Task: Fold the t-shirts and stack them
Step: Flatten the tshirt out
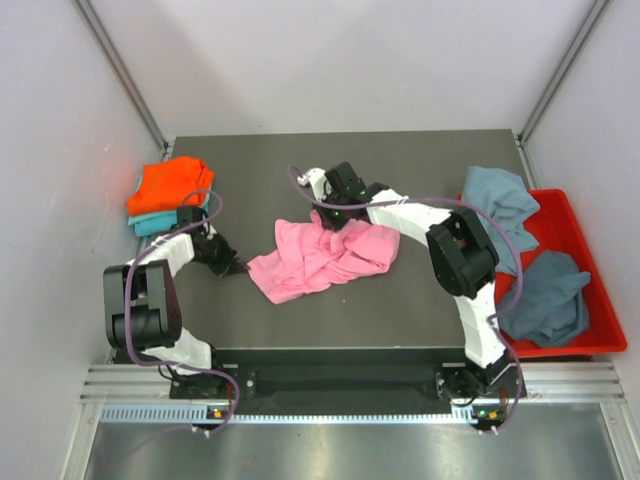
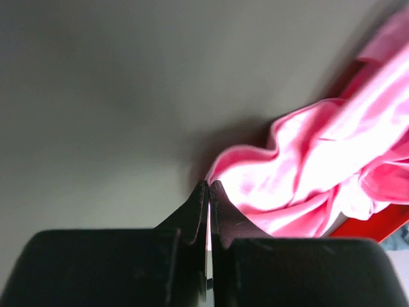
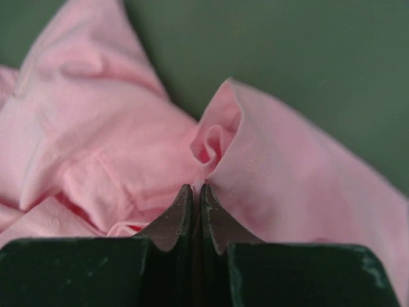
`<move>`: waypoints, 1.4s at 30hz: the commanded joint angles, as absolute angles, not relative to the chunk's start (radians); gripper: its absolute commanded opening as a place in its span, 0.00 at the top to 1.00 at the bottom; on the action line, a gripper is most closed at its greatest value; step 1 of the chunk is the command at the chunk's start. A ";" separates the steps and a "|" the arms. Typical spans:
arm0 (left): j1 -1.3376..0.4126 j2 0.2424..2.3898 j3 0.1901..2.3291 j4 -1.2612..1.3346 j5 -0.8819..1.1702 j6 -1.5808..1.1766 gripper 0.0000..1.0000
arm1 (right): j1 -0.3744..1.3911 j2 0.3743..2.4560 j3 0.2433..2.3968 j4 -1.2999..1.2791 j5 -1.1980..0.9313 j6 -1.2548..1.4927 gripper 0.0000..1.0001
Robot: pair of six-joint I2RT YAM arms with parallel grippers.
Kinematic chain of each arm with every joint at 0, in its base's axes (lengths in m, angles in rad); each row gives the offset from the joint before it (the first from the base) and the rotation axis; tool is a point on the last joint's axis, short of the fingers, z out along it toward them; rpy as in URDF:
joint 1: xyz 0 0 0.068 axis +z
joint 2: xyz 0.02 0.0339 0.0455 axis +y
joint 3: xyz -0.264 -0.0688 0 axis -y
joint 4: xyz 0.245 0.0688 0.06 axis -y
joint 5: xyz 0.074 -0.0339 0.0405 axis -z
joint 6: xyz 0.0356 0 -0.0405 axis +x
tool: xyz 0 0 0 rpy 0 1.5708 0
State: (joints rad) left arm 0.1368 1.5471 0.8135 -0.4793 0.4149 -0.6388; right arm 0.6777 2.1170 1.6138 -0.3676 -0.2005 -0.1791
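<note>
1. The pink t-shirt (image 1: 320,258) lies crumpled in the middle of the table (image 1: 400,320);
2. the right gripper (image 3: 195,190) is pinched shut on one fold; the left gripper (image 2: 208,187) is closed at its left corner, cloth caught or not I cannot tell;
3. confirm that left hold, then draw both apart evenly to flatten it.

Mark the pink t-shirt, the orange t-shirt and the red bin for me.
pink t-shirt (image 1: 320,258), top view, crumpled middle.
orange t-shirt (image 1: 170,187), top view, upper face.
red bin (image 1: 550,215), top view, bare floor.

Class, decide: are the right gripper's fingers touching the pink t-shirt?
Touching. The right wrist view shows the pink t-shirt puckered and pinched at the closed fingers of the right gripper.
</note>
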 commanded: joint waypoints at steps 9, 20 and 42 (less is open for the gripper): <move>0.138 1.712 1.386 -0.472 0.469 -0.471 1.00 | 0.499 1.789 1.839 -0.270 -0.006 -0.307 1.00; 0.117 1.593 1.660 -0.425 0.449 -0.333 1.00 | 0.351 1.519 1.698 -0.278 -0.006 -0.311 1.00; 0.091 1.387 1.195 -0.873 0.617 -0.495 1.00 | 0.336 1.127 1.154 -0.542 -0.324 -0.113 0.79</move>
State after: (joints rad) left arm 0.0917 1.4166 1.1690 -0.8921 0.5751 -0.4786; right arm 0.3389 1.1717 1.1618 -0.5323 -0.2516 -0.1493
